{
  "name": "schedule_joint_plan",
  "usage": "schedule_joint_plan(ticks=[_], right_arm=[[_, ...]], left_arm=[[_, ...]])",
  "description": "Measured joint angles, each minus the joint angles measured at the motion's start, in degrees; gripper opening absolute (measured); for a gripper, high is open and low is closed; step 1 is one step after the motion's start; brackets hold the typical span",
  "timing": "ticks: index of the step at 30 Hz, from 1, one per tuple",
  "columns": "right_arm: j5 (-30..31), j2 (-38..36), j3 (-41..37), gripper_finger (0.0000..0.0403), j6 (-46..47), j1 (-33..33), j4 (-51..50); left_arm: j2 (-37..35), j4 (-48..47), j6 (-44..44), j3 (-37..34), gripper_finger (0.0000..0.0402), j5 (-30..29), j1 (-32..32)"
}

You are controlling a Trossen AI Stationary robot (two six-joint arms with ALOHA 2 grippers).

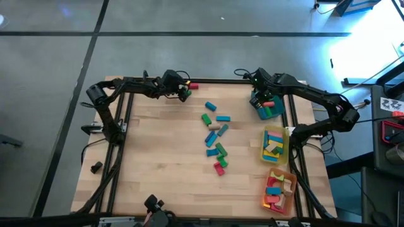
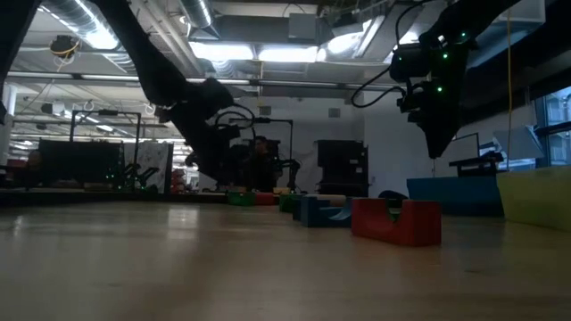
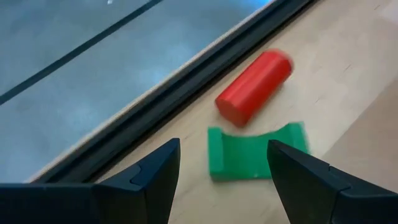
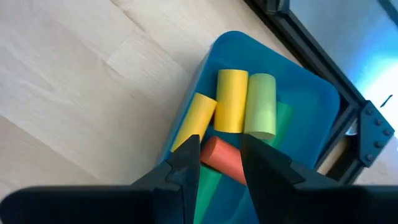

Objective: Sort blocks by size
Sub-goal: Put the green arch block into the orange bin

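Left gripper [image 3: 221, 171] hangs open at the table's far edge, left of centre. The green arch block [image 3: 255, 151] lies flat just ahead between its fingers, long axis crosswise to the jaw gap; the red cylinder [image 3: 255, 86] sits just beyond, nearly touching, angled. Left arm is far nearer to both.

Right gripper [image 4: 219, 163] hovers over the teal tray [image 4: 311, 118] at far right, jaws partly open, holding nothing visible; a red block [image 4: 224, 158] lies in the tray below them.
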Motion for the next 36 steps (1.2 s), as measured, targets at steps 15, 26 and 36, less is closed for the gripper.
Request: schedule_joint_plan(ticks=[15,26,36], right_arm=[[-0.1,0.0,0.0,0.0117,0.0,0.0,2.9],[-0.1,0.0,0.0,0.0117,0.0,0.0,3.6],[-0.7,0.0,0.0,0.0117,0.0,0.0,3.6]], left_arm=[[1.8,3.1,-1.4,0.0,0.0225,2.6,-2.8],[2.2,4.1,-1.3,0.0,0.0225,2.1,-5.6],[7.9,7.9,-1.0,0.0,0.0225,0.6,-5.6]])
